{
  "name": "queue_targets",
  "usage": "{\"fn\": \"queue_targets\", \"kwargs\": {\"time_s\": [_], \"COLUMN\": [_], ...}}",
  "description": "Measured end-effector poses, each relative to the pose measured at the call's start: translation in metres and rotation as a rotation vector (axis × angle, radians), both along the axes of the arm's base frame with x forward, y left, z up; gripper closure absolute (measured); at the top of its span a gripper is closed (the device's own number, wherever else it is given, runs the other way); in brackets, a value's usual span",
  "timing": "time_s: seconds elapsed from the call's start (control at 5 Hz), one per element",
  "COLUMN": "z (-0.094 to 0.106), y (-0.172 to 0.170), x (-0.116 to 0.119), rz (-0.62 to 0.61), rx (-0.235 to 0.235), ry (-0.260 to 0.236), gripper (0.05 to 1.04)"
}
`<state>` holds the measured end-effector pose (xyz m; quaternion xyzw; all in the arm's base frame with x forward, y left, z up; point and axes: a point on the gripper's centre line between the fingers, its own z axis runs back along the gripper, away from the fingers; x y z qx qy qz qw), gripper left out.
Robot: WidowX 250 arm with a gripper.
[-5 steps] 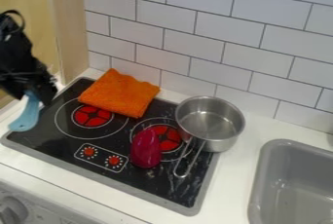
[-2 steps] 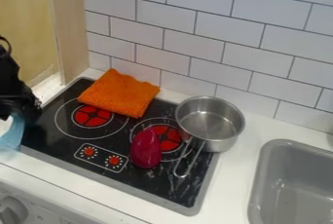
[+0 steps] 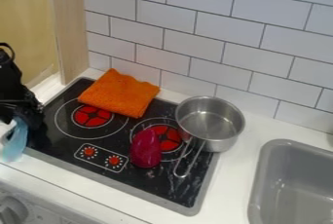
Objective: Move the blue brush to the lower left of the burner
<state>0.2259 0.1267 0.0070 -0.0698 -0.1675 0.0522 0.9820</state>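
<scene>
The gripper's (image 3: 21,117) jaws look closed around the blue brush (image 3: 16,141).

White rectangular tiles (image 3: 195,38) with dark grout lines cover the far wall. At the far left, a pale wooden panel (image 3: 71,28) stands upright beside a yellowish board (image 3: 26,18), above a white countertop (image 3: 244,179).
</scene>
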Motion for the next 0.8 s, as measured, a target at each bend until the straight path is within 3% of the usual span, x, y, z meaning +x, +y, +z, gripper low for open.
{"fn": "queue_targets", "kwargs": {"time_s": [0.2, 0.6, 0.8], "z": [-0.0051, -0.0045, 0.0043], "y": [-0.0059, -0.0078, -0.0116], "x": [-0.0002, -0.0009, 0.002], "rz": [-0.009, -0.007, -0.023], "rx": [-0.023, -0.038, -0.04], "ry": [0.047, 0.053, 0.032], "gripper": [0.073, 0.084, 0.084]}}
